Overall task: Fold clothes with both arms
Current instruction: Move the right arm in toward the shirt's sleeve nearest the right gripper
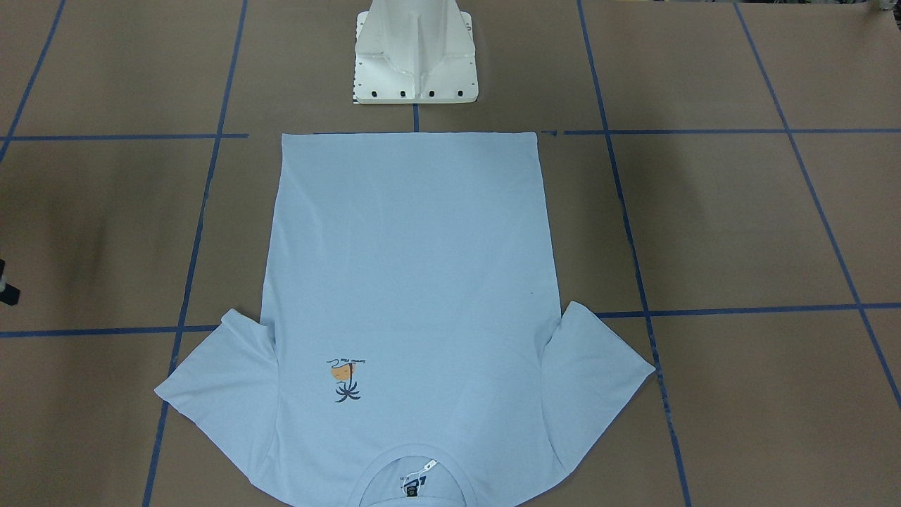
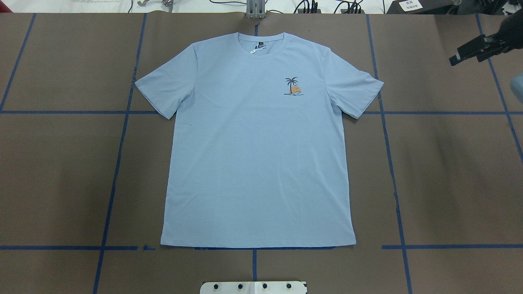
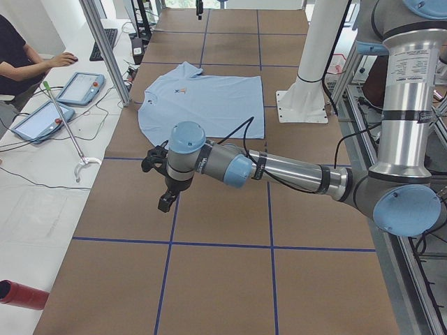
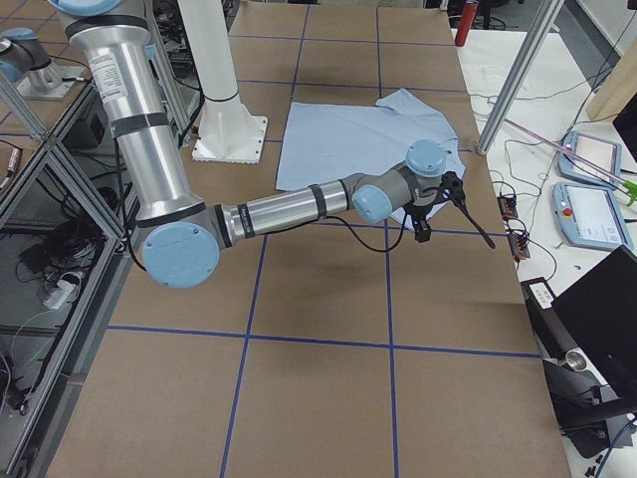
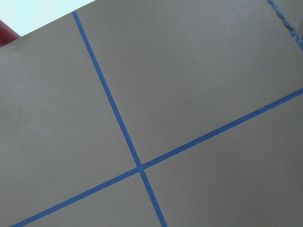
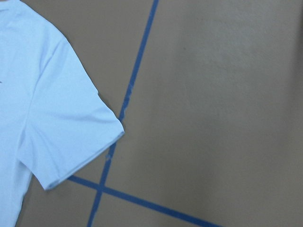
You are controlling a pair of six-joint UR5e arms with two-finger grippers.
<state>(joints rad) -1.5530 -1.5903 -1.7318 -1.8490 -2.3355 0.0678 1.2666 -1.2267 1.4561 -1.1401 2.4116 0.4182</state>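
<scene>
Right gripper (image 2: 453, 61) showing small, left gripper (image 3: 165, 204) showing sideways: cannot tell either's spread. T-shirt (image 2: 257, 143) lying between them, collar pointing away from pedestal (image 1: 415, 56).

We've got a brown table (image 2: 449, 175) gridded with blue tape (image 2: 61, 111). From the left end we see a white bench (image 3: 35, 209) along 9 o'clock carrying a tablet (image 3: 82, 88), and an aluminium post (image 3: 106, 52) at 11 o'clock.

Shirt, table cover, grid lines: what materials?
T-shirt: looks like thin matte knit, cotton or blend; lies flat, ribbed collar.
Table cover: likely brown kraft paper, matte, faintly mottled.
Grid lines: seemingly blue tape; worn patches show in the right wrist view.
</scene>
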